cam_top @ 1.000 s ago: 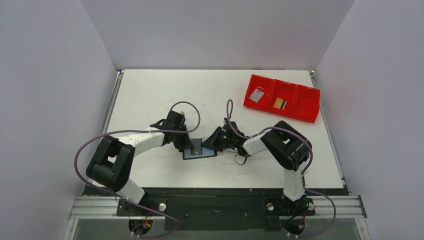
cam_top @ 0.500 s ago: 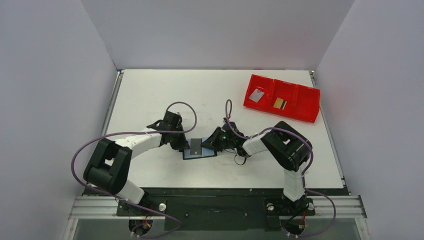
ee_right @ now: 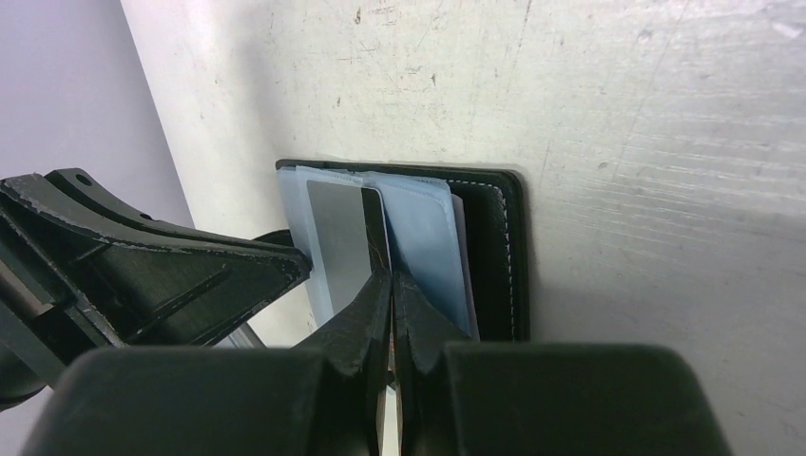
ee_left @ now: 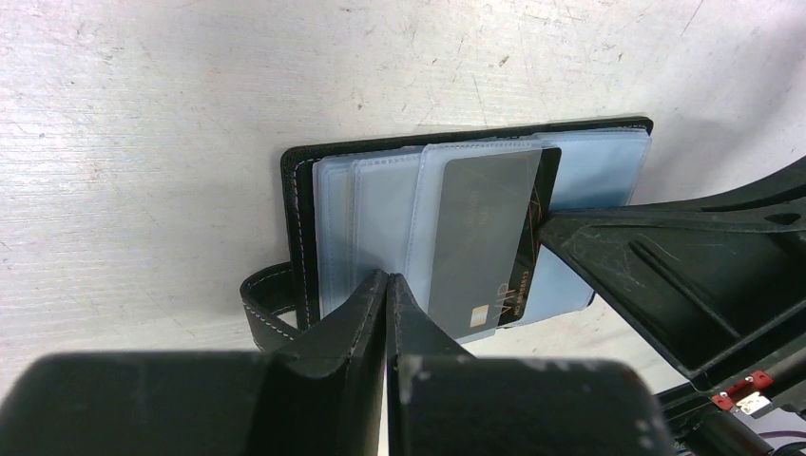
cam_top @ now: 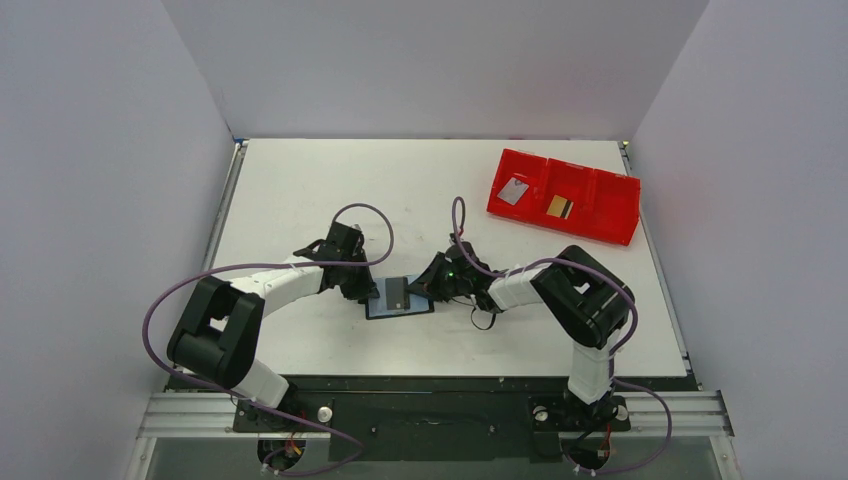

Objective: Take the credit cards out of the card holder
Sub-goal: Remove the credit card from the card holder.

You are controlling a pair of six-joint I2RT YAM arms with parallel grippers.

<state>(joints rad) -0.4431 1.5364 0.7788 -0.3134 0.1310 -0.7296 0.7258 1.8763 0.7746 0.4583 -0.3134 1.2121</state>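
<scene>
The card holder (cam_top: 412,306) lies open near the table's front, its clear sleeves (ee_left: 380,218) fanned out. A black card (ee_left: 489,242) sticks partway out of a sleeve; from above the black card (cam_top: 395,292) shows as a dark patch. My left gripper (ee_left: 388,281) is shut with nothing between its fingers, tips pressed down on the sleeves at the holder's left side (cam_top: 368,291). My right gripper (ee_right: 390,277) is shut on the black card's edge (ee_right: 377,233), reaching in from the holder's right (cam_top: 427,289). A silver card (cam_top: 514,191) and a gold card (cam_top: 560,207) lie in the red tray.
The red three-compartment tray (cam_top: 600,215) stands at the back right, close to the right wall. The holder's strap loop (ee_left: 261,304) curls out at its left edge. Both arms' cables arch above the table's middle.
More of the black card shows out of its sleeve than a second ago. The left arm has shifted slightly left, and the right arm's elbow has swung a little right.
</scene>
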